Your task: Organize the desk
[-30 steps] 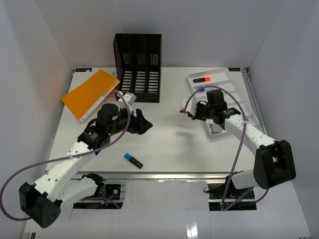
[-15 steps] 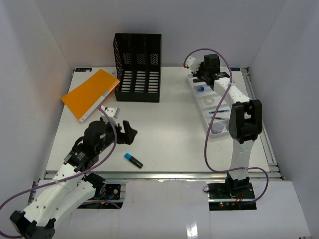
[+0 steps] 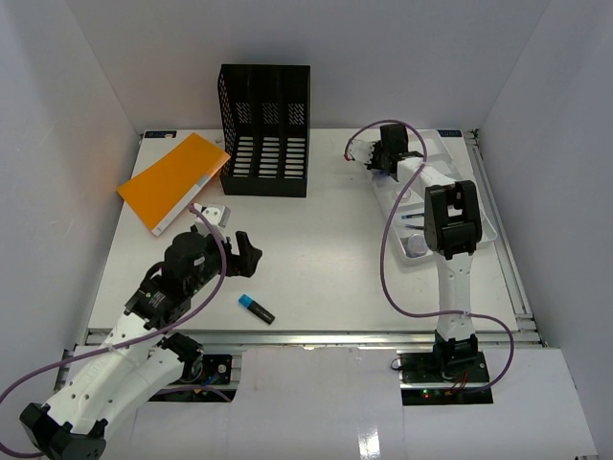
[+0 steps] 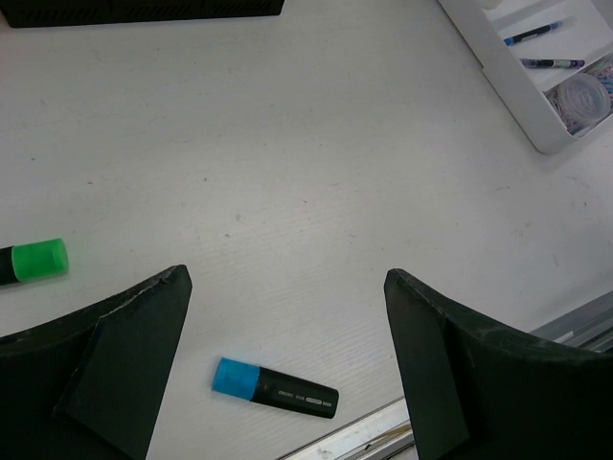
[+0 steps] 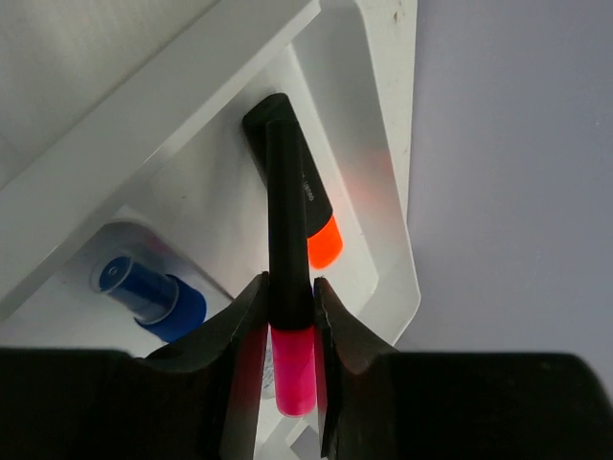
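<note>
Stretching across the overhead view, the desk (image 3: 326,240) is lying under both arms, its metal rail along the near edge. A black file rack (image 3: 265,129) and an orange folder (image 3: 172,182) are sitting far left, and a white tray (image 3: 487,222) is sitting at the right, with the right gripper (image 3: 381,158) hanging over its far end. In the left wrist view, the left gripper (image 4: 285,287) is hovering spread wide above a blue-capped highlighter (image 4: 275,386), beside a green-capped marker (image 4: 34,261). In the right wrist view, the right gripper is clamping a pink-capped highlighter (image 5: 284,192) over an orange-tipped highlighter (image 5: 311,216) lying in the tray.
</note>
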Action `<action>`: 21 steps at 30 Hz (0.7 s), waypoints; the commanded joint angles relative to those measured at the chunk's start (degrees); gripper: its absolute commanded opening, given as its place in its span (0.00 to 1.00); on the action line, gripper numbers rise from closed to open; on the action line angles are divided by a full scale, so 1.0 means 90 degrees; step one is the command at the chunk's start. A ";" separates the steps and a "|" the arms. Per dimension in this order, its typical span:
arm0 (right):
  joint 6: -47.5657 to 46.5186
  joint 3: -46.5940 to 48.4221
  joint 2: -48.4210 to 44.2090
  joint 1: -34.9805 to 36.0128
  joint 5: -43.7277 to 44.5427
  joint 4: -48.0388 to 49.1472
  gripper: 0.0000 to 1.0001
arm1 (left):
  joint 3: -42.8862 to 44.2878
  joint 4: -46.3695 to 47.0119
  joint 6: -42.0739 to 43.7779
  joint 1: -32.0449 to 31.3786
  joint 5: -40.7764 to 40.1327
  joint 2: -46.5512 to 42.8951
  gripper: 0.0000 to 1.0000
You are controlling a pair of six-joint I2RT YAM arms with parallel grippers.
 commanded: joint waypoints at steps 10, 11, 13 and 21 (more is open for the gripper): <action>-0.0907 0.0218 0.0440 -0.0036 0.0486 0.1736 0.73 | -0.0271 0.0055 -0.1316 0.0024 0.0705 -0.0166 0.96; -0.0839 0.0224 0.0426 -0.0044 0.0479 0.1738 0.78 | -0.0342 0.0033 -0.1649 0.0024 0.0817 -0.0179 0.96; -0.0642 0.0168 0.0302 -0.0060 0.0457 0.1727 0.82 | -0.0466 -0.0096 -0.2367 0.0018 0.0896 -0.0190 0.95; 0.1224 -0.0943 -0.1532 -0.0088 -0.0589 0.0893 0.83 | -0.0483 -0.1401 -0.4710 0.0024 0.0304 -0.0256 0.70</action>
